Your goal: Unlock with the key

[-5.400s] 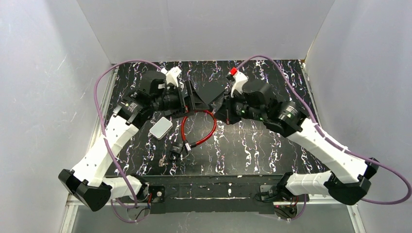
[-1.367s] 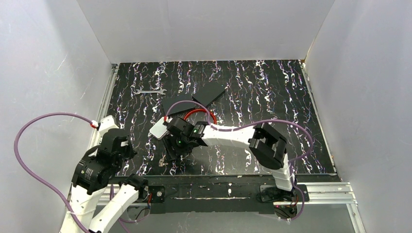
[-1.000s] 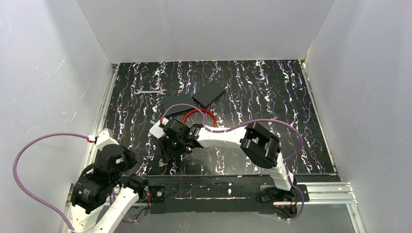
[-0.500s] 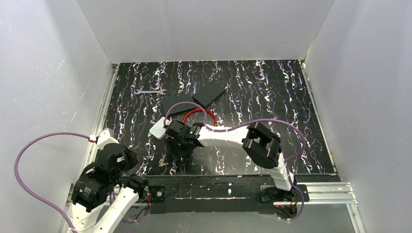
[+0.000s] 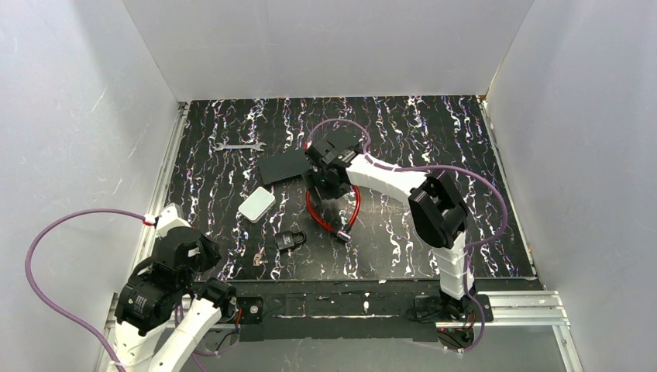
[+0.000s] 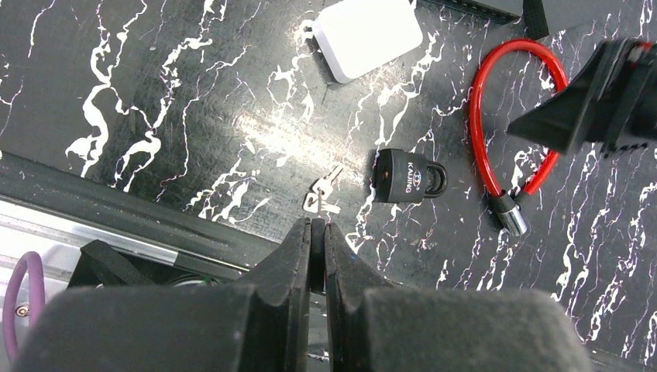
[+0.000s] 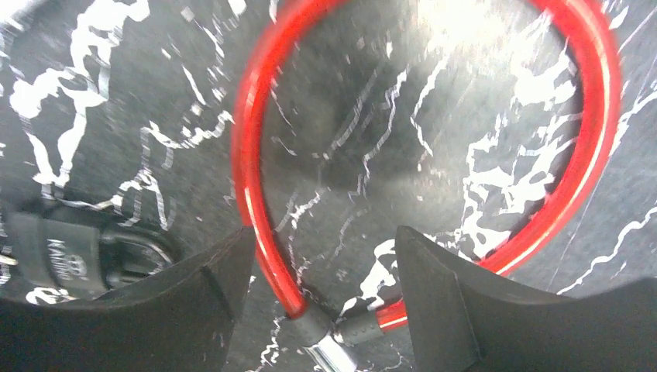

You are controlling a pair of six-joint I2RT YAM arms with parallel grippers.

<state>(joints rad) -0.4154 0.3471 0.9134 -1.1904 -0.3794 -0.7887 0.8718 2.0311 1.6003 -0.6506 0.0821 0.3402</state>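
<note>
The tiny silvery key (image 6: pixel 321 195) lies flat near the table's front edge, also seen from above as the key (image 5: pixel 259 260). My left gripper (image 6: pixel 318 230) hovers just short of it, shut on nothing. A black padlock (image 6: pixel 407 177) lies right of the key, the same padlock (image 5: pixel 289 240) in the top view. My right gripper (image 7: pixel 321 260) stands open above the red cable loop (image 7: pixel 256 194). The cable's joined ends (image 7: pixel 325 329) lie on the table between its fingers. From above, the right gripper (image 5: pixel 325 184) sits over the loop's far side.
A white box (image 5: pixel 256 204) lies left of the cable (image 5: pixel 352 213). Flat black plates (image 5: pixel 283 167) sit behind it, and an open-ended wrench (image 5: pixel 239 145) lies at the far left. Grey walls close in the table on three sides.
My right gripper has swung back and to the right, away from the padlock, opening wider. The red cable now lies apart from the padlock, to its right. The left arm has moved far to the front left and down.
</note>
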